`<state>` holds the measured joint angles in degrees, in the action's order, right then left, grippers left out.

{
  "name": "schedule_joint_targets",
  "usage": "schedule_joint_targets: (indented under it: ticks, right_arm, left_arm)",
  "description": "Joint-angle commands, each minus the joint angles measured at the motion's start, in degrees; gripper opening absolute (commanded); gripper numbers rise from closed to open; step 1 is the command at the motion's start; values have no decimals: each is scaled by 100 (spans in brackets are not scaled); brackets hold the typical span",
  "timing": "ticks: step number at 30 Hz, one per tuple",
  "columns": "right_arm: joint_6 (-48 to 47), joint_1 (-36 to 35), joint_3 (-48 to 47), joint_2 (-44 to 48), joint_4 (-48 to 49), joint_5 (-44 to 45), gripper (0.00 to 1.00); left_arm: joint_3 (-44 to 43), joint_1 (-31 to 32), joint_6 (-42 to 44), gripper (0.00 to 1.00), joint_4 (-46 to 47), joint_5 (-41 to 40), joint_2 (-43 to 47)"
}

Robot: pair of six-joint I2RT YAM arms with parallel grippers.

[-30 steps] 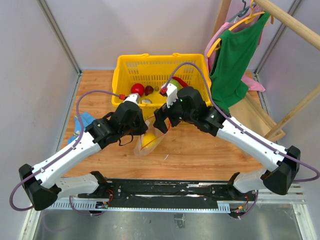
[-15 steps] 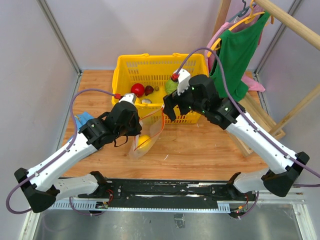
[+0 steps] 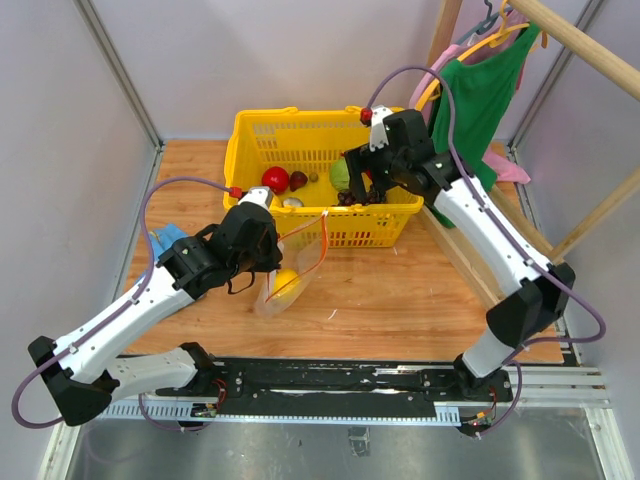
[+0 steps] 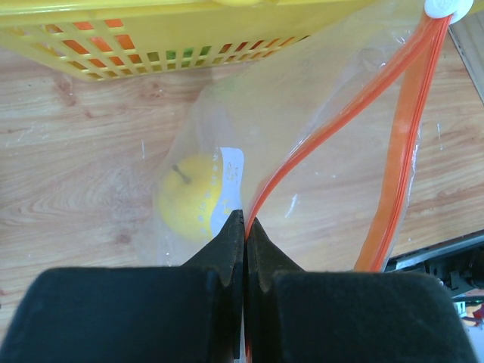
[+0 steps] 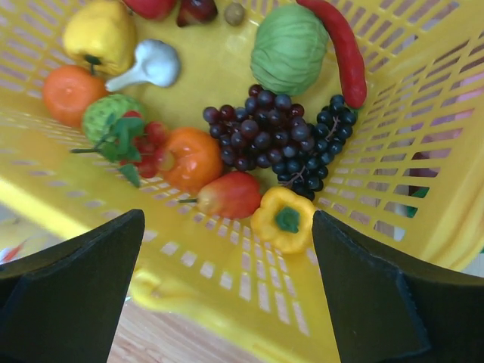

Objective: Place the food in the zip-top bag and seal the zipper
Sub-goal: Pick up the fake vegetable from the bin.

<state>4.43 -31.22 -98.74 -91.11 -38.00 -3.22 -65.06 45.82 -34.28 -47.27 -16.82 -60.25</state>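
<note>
The left gripper (image 3: 272,262) was clamped tight. Its jaws were pressed together on the zipper (image 4: 333,128), pinching that red-orange strip right where it ran down into the fingers. The zip-top bag (image 3: 285,290) hung from that pinch with its mouth gaping. The two halves of the strip were parted and met only at the whitish end piece (image 4: 439,7). The bag's lower end lay on the table (image 3: 400,290), just in front of the near left corner of the yellow basket (image 3: 265,118). Inside the bag sat one round yellow fruit (image 4: 189,204), pressed against the clear plastic.

On the other side, the right gripper (image 3: 360,185) was spread wide and grasped nothing. It was poised above the right half of the basket, which stood at the middle of the table's far edge. Its wrist view looked down into the load. There was a green piece (image 5: 289,47) with a red chilli (image 5: 340,45) curving beside it, and dark grapes (image 5: 265,136) next to both. A small yellow bell pepper (image 5: 286,219) and a red fruit (image 5: 231,194) lay side by side against the basket wall nearest the gripper. An orange (image 5: 66,91) lay near a white garlic bulb (image 5: 151,64). All of it was loose in the basket, none of it touched by the fingers (image 5: 68,295).
</note>
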Motion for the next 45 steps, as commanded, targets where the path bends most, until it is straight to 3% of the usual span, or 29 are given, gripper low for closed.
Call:
schedule_joint_targets:
  ticks: [1,8,18,24,33,45]
  right_arm:
    - [-52,293,-339,-464,-323,-78,93]
    - [-66,515,-933,-1378,-813,129,90]
    - [-525,518,-1861,-2802,-2445,282,85]
    - [-771,521,-1866,-3108,-2899,470,85]
    - [-1089,521,-1700,-3562,-3297,743,95]
    - [-1225,528,-1547,-4140,-3447,297,95]
  left_arm:
    - [-36,-47,53,0,168,-8,31]
    - [74,-47,-8,0,242,47,46]
    - [108,-47,-27,1,218,-48,92]
    - [118,-47,0,0,218,-70,62]
    - [154,-47,12,0,253,-37,46]
    - [212,-47,-68,0,237,-6,118]
